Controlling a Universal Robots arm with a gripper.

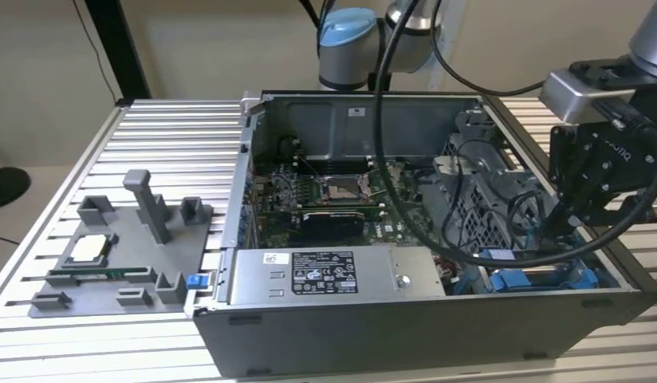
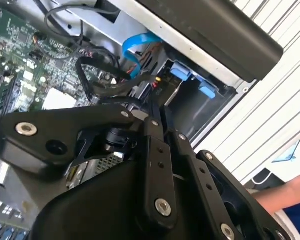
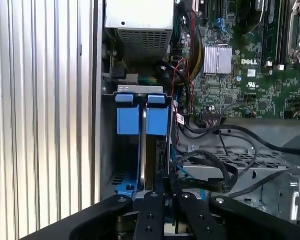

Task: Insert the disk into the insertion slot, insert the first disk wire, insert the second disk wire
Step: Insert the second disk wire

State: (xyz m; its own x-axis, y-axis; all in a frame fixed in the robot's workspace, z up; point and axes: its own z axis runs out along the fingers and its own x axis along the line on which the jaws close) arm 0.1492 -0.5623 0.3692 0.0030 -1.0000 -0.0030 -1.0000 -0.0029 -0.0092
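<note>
Going from the exterior view's left to its right, we first see a grey fixture tray (image 1: 95,286) on the ribbed aluminium table (image 1: 159,120). It plays no part in the disk work. Next is the open computer case, with the grey power-supply box (image 1: 328,275) along its near wall and the green motherboard (image 1: 318,199) behind it. At the right end, the gripper (image 1: 557,227) reaches down into the corner where the insertion slot (image 3: 107,150) is.

We judge the first step done. The disk (image 3: 157,120) stands edge-on in the slot in its bright blue carrier frame, beside a second blue carrier (image 3: 127,120). The gripper hangs just above the disk's cable end, among loose black cables (image 3: 215,170). Its fingers are drawn together, but we cannot tell whether it holds a connector. We also cannot tell whether either disk wire is plugged in, so we count both as still open.

As for writing, the power-supply box has a white printed label (image 1: 323,274), the motherboard has white lettering, and the gripper's body bears a light mark. None of it bears on the task.
</note>
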